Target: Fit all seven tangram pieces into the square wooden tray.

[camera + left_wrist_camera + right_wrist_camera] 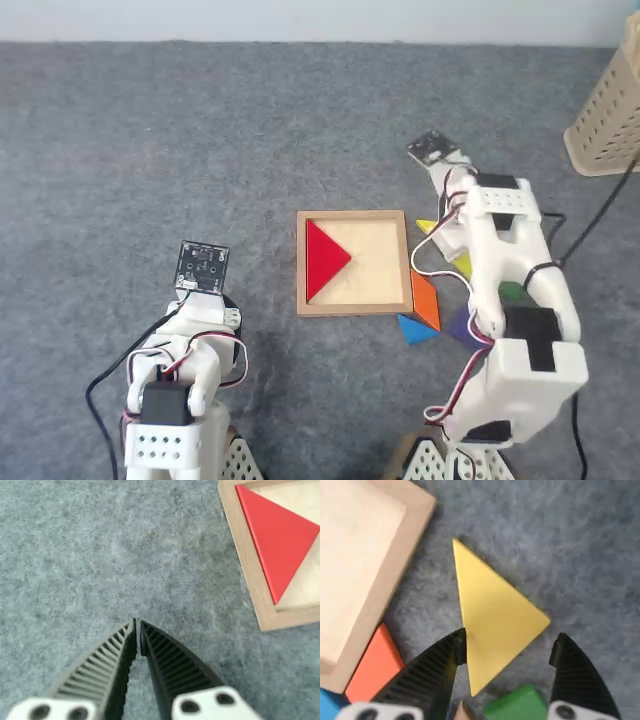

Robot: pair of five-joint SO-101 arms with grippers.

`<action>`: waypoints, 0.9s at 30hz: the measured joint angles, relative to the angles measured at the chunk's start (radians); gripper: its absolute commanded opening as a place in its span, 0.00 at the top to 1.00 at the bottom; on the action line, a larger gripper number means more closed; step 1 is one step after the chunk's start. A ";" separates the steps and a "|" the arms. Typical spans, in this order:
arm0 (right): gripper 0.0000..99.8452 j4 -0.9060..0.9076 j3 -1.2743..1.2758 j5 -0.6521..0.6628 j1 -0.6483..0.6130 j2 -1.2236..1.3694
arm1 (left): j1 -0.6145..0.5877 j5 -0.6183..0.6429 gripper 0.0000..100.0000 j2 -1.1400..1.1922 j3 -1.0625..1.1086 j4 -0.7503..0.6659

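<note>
Where right arm (497, 240) overhangs, green piece (512, 291), purple piece (460, 326) mostly hidden.

No legible text (none anywhere)

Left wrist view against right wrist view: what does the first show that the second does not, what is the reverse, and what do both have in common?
Left wrist view, not the right: the red triangle lying inside the wooden tray, and the left gripper, jaws shut, over bare grey carpet. Right wrist view, not the left: the yellow triangle, orange piece, green piece and blue piece outside the tray, and the right gripper, jaws open to either side of the yellow triangle. Shared: the wooden tray and the grey carpet.
</note>
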 measured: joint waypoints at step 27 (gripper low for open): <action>0.73 0.008 -0.126 0.054 -0.008 0.173 | 0.000 0.000 0.99 0.000 0.000 0.000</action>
